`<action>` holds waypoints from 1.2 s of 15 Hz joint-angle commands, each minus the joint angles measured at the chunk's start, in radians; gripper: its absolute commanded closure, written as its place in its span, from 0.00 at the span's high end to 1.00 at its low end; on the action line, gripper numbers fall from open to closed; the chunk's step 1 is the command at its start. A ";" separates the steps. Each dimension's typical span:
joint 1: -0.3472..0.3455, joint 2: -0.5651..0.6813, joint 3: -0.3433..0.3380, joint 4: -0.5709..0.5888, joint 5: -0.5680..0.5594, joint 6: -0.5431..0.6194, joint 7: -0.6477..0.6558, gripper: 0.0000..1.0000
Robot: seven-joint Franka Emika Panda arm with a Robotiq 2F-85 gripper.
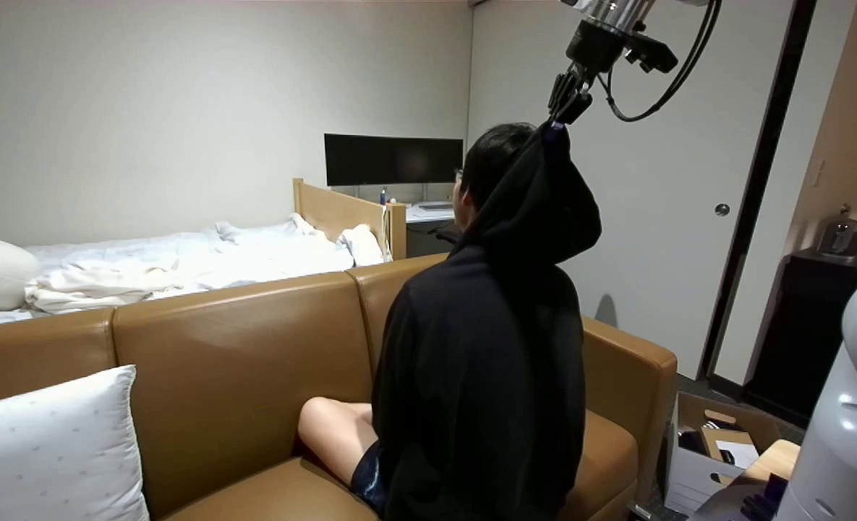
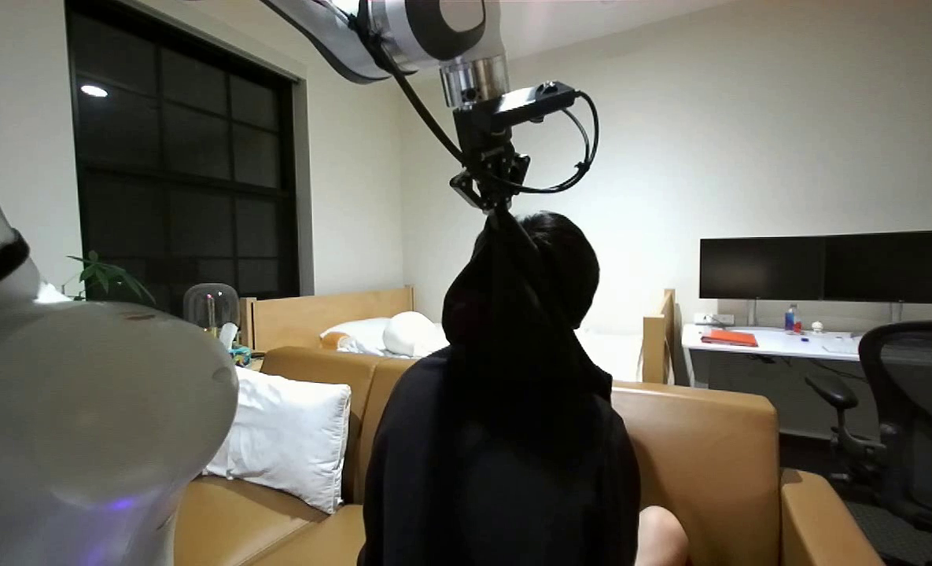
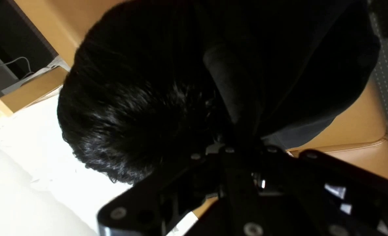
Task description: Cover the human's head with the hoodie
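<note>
Tool (image 1: pixel 563 119) clamped on hood (image 1: pixel 544 199) of black hoodie (image 1: pixel 486 369). Ear (image 1: pixel 466 200) shows only in exterior view; wrist view alone looks down on head (image 3: pixel 125 108).

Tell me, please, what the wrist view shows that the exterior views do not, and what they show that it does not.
Only the wrist view: the black-haired head seen from above, its crown bare.

Only the exterior views: the robot's white arm and a dark monitor, in both; also a dark window, in an exterior view.

Shared: the black hoodie with its hood gathered up to the closed jaws, the tan couch and white bedding.
</note>
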 commanded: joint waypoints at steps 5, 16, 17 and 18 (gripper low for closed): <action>-0.044 -0.060 -0.027 0.123 -0.004 -0.083 -0.042 0.02; -0.047 0.083 -0.097 0.242 0.005 -0.051 -0.096 0.02; -0.046 0.105 -0.101 0.260 0.010 -0.052 -0.107 0.02; -0.045 0.126 -0.104 0.275 0.015 -0.052 -0.119 0.02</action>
